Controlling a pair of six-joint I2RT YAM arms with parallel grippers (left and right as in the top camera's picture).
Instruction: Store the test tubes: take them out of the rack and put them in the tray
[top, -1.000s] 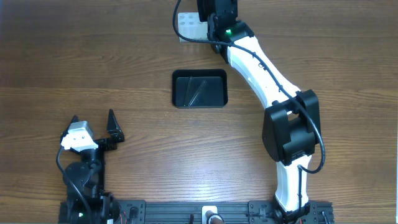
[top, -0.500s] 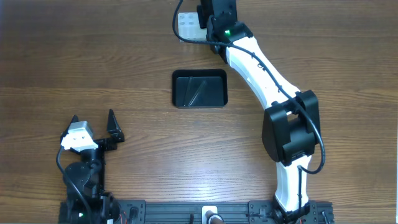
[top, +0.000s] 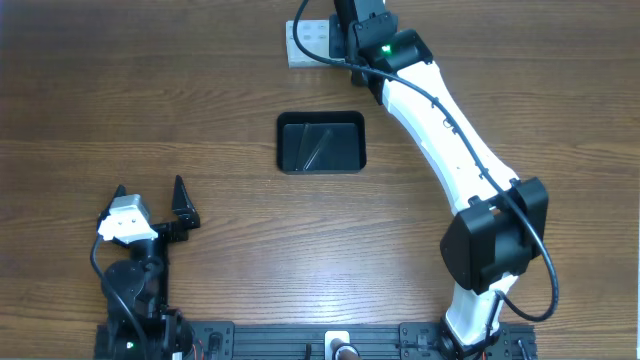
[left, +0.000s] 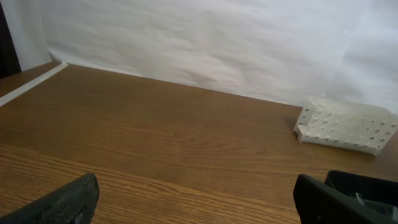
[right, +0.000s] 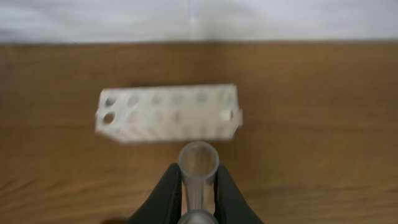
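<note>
Near rack (right: 168, 113), my right gripper (right: 199, 185) clamped on clear test tube (right: 199, 163); well apart from rack, my left gripper (top: 150, 192), jaws apart.

Light: bright, even, from overhead; table (top: 150, 90) shows no glare in my top view. Shadows: faint and soft, close beside my right arm (top: 440, 120). Tray (top: 321, 143): interior dark, slight sheen inside. Right wrist view: rack (right: 168, 121) at centre smeared and soft; test tube (right: 199, 158) in my right gripper (right: 199, 179) crisper. Left wrist view: white backdrop (left: 199, 37) along top washed bright; left gripper (left: 196, 193) at lower edge dark, unfocused.
</note>
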